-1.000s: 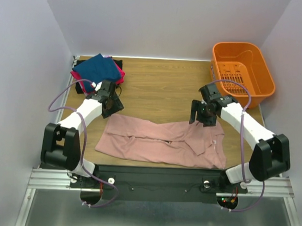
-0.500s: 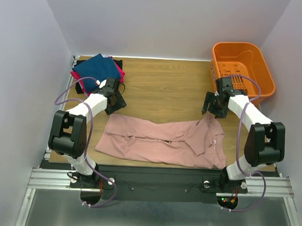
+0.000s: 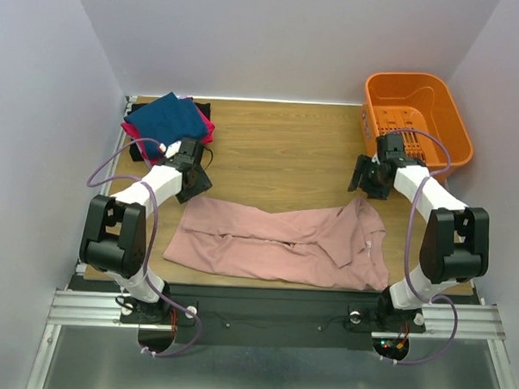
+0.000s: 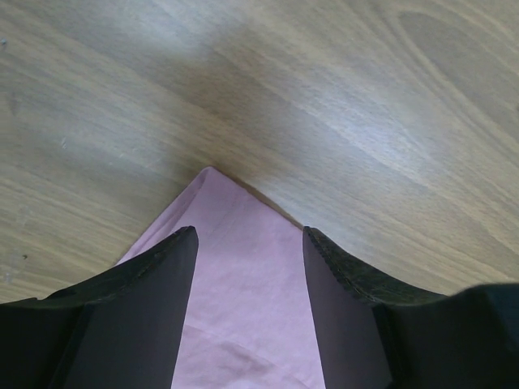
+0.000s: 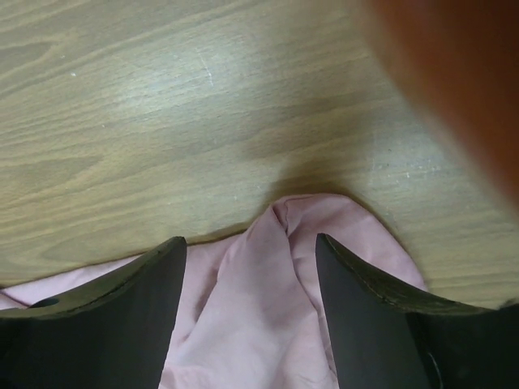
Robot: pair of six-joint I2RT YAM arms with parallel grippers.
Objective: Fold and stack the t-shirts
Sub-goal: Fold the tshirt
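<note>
My left hand hangs with fingers apart over the far left corner of the pink shirt, which lies spread across the near part of the bench. My right hand, also apart, straddles the bunched far right corner. The folded stack sits at far left. If I close too high, I'd likely catch only one layer there, and the fold would drag crooked.

Top external: high, near edge, looking down over whole tabletop.
Left wrist: close, downward through left claw.
Right wrist: close, downward through right claw.
Shared: pink t-shirt, far edge.
</note>
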